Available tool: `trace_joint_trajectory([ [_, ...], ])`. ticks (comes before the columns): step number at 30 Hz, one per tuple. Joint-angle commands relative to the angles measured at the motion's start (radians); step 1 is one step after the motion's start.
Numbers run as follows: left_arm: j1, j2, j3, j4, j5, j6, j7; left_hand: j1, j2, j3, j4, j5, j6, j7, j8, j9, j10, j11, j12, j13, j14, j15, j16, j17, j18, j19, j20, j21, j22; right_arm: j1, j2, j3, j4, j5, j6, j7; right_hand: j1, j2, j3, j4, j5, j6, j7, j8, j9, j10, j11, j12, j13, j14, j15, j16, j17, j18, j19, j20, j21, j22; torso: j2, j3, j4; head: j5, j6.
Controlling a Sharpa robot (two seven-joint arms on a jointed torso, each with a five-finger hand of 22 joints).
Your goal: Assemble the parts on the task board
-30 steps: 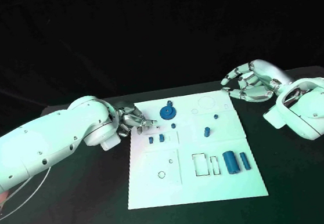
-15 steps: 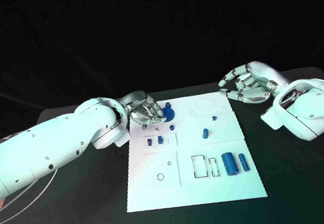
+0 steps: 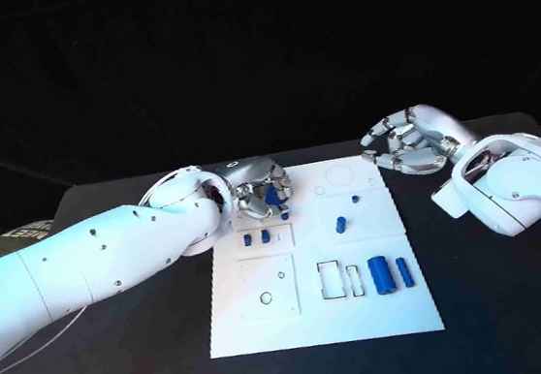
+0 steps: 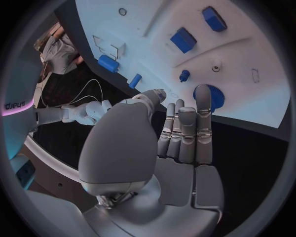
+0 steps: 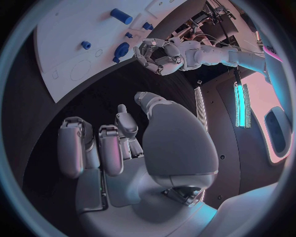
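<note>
Left hand: the left hand [image 3: 264, 196] hangs over the far left corner of the task board [image 3: 326, 320]. Its fingers [image 4: 188, 129] are bent and side by side. It holds nothing. The fingertips are right at the blue gear.
Right hand: the right hand [image 3: 410, 145] hangs over the black table [image 3: 129, 350], just past the far right corner of the board. Its fingers [image 5: 110, 150] are curled in. Nothing is in them.
Task board: a white plate that lies flat in the middle of the table, between the two arms.
Blue gear: the blue gear [image 4: 209, 97] is a round part with little teeth. It sits on the far left part of the board, partly hidden under the left hand.
Two small blocks: two small blue blocks [image 3: 256, 238] stand side by side, just nearer than the left hand.
Small peg: a small blue peg [image 3: 356, 198] stands near the far right side of the board.
Short piece: a short blue piece [image 3: 340, 225] lies close to the peg, nearer the middle.
Two cylinders: a fat blue cylinder [image 3: 382, 275] and a thin blue cylinder [image 3: 403, 271] lie side by side on the near right part of the board.
</note>
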Motion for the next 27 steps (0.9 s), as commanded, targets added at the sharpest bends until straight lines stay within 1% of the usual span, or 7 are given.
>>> trace_joint_trajectory([
  [1, -0.001, 0.011, 0.000, -0.009, -0.164, 0.008, 0.024, -0.007, -0.012, -0.011, -0.005, -0.007, 0.000, -0.003, -0.009, -0.010, -0.011, 0.004, -0.017, -0.014, 0.010, 0.000, 0.016, 0.008, 0.013, 0.008, 0.002, 0.010, 0.005, -0.001, 0.001, 0.000, 0.001, -0.004, 0.001, 0.010, -0.003, 0.004, 0.006, 0.002, 0.004, -0.004, -0.006, 0.005, -0.001, -0.010, 0.000, -0.003, -0.001, 0.071, -0.007, -0.004, 0.140, 0.006, -0.002, -0.003, -0.004, 0.140, 0.000, 0.0004, 0.0008, -0.003, -0.002],
  [4, -0.002, 0.017, 0.000, -0.013, -0.191, 0.021, 0.015, -0.011, -0.013, -0.026, -0.009, -0.009, -0.005, 0.001, -0.016, -0.018, -0.018, 0.007, -0.025, -0.022, 0.019, 0.003, 0.036, 0.025, 0.012, 0.011, 0.005, 0.020, 0.015, -0.001, 0.002, 0.000, 0.001, -0.005, 0.000, 0.010, -0.004, 0.003, 0.007, 0.002, 0.004, -0.005, -0.006, 0.006, -0.002, -0.012, 0.000, -0.008, -0.005, 0.071, -0.007, -0.005, 0.138, 0.007, -0.003, -0.003, -0.005, 0.139, 0.000, -0.0004, 0.0019, -0.005, -0.004],
  [7, -0.003, 0.024, -0.001, -0.017, -0.212, 0.039, 0.007, -0.012, -0.012, -0.039, -0.012, -0.009, -0.009, 0.003, -0.020, -0.024, -0.025, 0.008, -0.031, -0.028, 0.019, 0.005, 0.044, 0.024, 0.011, 0.011, 0.007, 0.025, 0.021, -0.001, 0.002, 0.000, 0.001, -0.005, 0.000, 0.010, -0.004, 0.003, 0.007, 0.002, 0.004, -0.005, -0.006, 0.006, -0.002, -0.012, 0.000, -0.008, -0.005, 0.071, -0.007, -0.005, 0.138, 0.007, -0.003, -0.003, -0.005, 0.139, -0.001, -0.0003, 0.0025, -0.006, -0.005],
  [15, -0.009, 0.041, -0.001, -0.036, -0.231, 0.070, -0.006, -0.011, -0.003, -0.064, -0.014, -0.007, -0.008, 0.005, -0.025, -0.036, -0.031, 0.012, -0.037, -0.040, 0.047, 0.008, 0.094, 0.074, -0.001, 0.046, 0.011, 0.087, 0.097, -0.001, 0.003, 0.000, 0.001, -0.006, 0.000, 0.011, -0.004, 0.003, 0.007, 0.002, 0.004, -0.005, -0.006, 0.006, -0.002, -0.014, 0.000, -0.011, -0.009, 0.071, -0.008, -0.005, 0.137, 0.007, -0.003, -0.003, -0.007, 0.138, -0.001, -0.0007, 0.0021, -0.008, -0.004],
  [19, -0.012, 0.049, -0.001, -0.045, -0.236, 0.083, -0.009, -0.003, 0.005, -0.065, -0.014, -0.006, 0.005, 0.006, -0.023, -0.044, -0.017, 0.013, -0.035, -0.047, 0.072, 0.009, 0.131, 0.112, -0.011, 0.077, 0.013, 0.140, 0.160, -0.001, 0.003, 0.000, 0.001, -0.006, 0.001, 0.011, -0.004, 0.003, 0.007, 0.002, 0.004, -0.005, -0.006, 0.006, -0.002, -0.014, 0.000, -0.011, -0.009, 0.071, -0.008, -0.005, 0.137, 0.007, -0.003, -0.003, -0.007, 0.138, -0.001, -0.0005, 0.0012, -0.009, -0.005],
  [20, -0.013, 0.051, -0.001, -0.046, -0.244, 0.086, -0.011, -0.001, 0.007, -0.064, -0.014, -0.005, 0.010, 0.003, -0.022, -0.046, -0.013, 0.012, -0.034, -0.049, 0.075, 0.009, 0.137, 0.115, -0.011, 0.080, 0.013, 0.147, 0.167, -0.001, 0.002, 0.000, 0.002, -0.006, 0.001, 0.011, -0.004, 0.003, 0.007, 0.002, 0.004, -0.005, -0.006, 0.006, -0.002, -0.014, 0.000, -0.011, -0.009, 0.071, -0.008, -0.005, 0.137, 0.007, -0.003, -0.003, -0.007, 0.138, -0.001, 0.0001, 0.0013, -0.009, -0.004],
  [27, -0.017, 0.062, 0.000, -0.061, -0.262, 0.092, -0.018, 0.020, 0.021, -0.033, -0.019, -0.003, 0.039, 0.000, -0.018, -0.058, 0.017, 0.010, -0.036, -0.064, 0.099, 0.006, 0.172, 0.149, -0.022, 0.110, 0.011, 0.207, 0.238, -0.001, 0.002, 0.000, 0.004, -0.007, 0.001, 0.011, -0.004, 0.003, 0.007, 0.002, 0.004, -0.005, -0.006, 0.006, -0.002, -0.014, 0.000, -0.011, -0.009, 0.071, -0.008, -0.005, 0.137, 0.007, -0.003, -0.003, -0.007, 0.138, -0.001, 0.0000, 0.0023, -0.010, -0.005],
])
